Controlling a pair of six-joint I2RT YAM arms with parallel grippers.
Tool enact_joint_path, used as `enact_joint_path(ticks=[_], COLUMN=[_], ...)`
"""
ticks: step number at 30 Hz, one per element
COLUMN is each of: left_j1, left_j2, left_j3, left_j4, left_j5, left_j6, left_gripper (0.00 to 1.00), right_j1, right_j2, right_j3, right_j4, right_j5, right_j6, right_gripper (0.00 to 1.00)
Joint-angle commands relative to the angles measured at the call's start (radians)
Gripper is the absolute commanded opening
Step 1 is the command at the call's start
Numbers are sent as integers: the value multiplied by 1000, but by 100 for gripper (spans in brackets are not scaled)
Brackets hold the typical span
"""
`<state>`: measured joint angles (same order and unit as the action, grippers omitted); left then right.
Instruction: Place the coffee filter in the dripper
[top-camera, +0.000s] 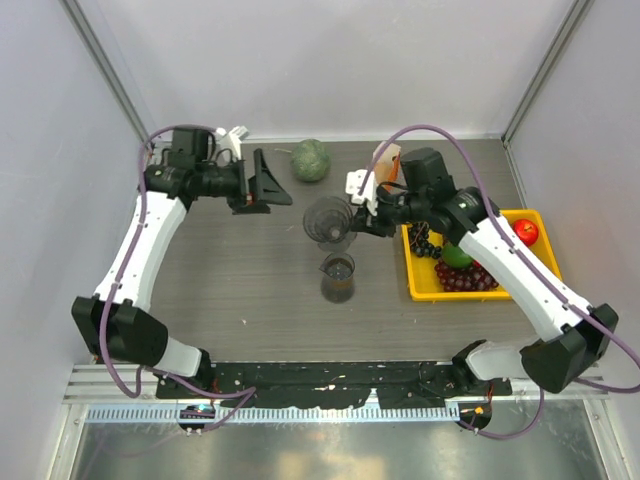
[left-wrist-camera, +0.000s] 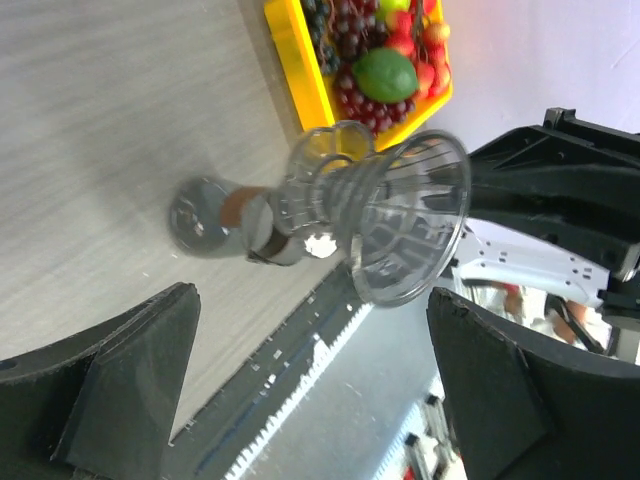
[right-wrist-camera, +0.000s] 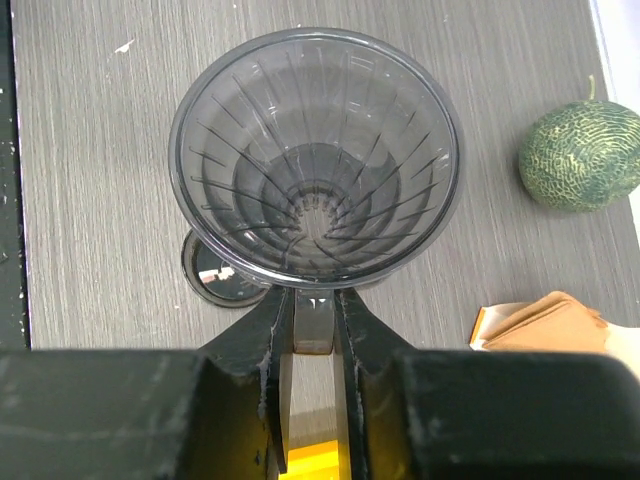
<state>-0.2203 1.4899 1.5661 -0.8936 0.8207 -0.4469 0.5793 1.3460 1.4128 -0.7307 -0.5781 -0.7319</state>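
We are looking down on a dark surface (top-camera: 230, 290), and we are placing everything against the dripper (right-wrist-camera: 315, 160) near its middle. To the dripper's right a yellow tray (top-camera: 412, 275) is holding fruit. On the dripper's left the left pincer (top-camera: 272, 180) is hanging well apart from the rim, its fingers spread wide with nothing between them. From the right, the right pincer (right-wrist-camera: 313, 305) is clamping the dripper's small side handle. We are holding the dripper well above the surface.

Behind the dripper a green melon (top-camera: 311, 160) is lying. Behind it and to the right, a pack (right-wrist-camera: 545, 322) of brown papers is standing. Just in front, a glass jug (top-camera: 338, 278) is sitting.

We are finding no single coffee filter in any view, and the dripper's ribbed bowl is showing bare. We are judging that the dripper is being carried through the air and the filter is not yet fetched. The next move is calling for the right pincer to set the dripper on the glass jug, before one paper only is lowered point-down inside the rim.
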Motion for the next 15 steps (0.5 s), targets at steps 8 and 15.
enact_joint_path(ticks=[8, 15], left_j1=[107, 104], left_j2=[-218, -235], left_j3=[-163, -133], left_j4=[282, 154], left_j5=[133, 103], left_j6=[168, 442], left_gripper=[100, 100], right_j1=[-96, -98], right_j2=[-235, -251], right_j3=[-278, -350], right_j4=[286, 335], right_j5=[-289, -332], right_j6=[44, 34], right_gripper=[5, 5])
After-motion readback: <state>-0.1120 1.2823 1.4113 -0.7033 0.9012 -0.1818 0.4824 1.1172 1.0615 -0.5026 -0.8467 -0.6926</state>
